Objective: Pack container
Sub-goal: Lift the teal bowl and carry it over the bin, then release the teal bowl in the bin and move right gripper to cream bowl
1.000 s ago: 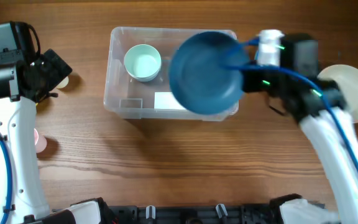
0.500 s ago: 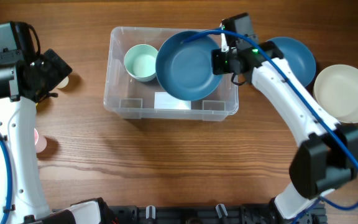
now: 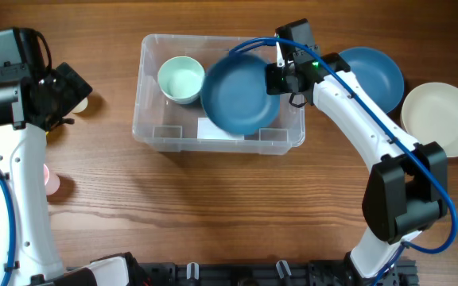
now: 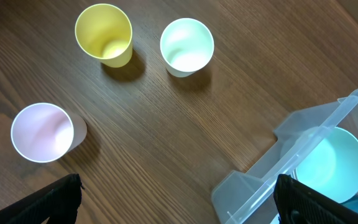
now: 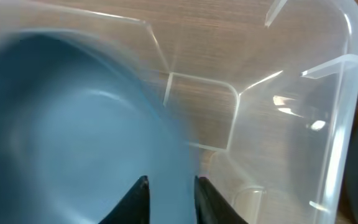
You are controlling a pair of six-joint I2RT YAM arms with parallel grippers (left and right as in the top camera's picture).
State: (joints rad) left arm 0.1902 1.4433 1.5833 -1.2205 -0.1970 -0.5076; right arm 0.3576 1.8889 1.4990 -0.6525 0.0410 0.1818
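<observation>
Well, from above, the container (image 3: 153, 131) is sitting at the back of the surface (image 3: 213, 206). A blue plate (image 3: 241, 94) is lying in it beside a bowl (image 3: 181, 79), getting packed, and the right end effector (image 3: 277, 78) is reaching over the plate's rim. From the left wrist, the left end effector (image 4: 178, 190) is gaping wide, waiting with a yellow cup (image 4: 104, 34) further off. From the right wrist, the fingers (image 5: 138, 199) are standing narrow around the rim; I cannot tell if they are gripping.
</observation>
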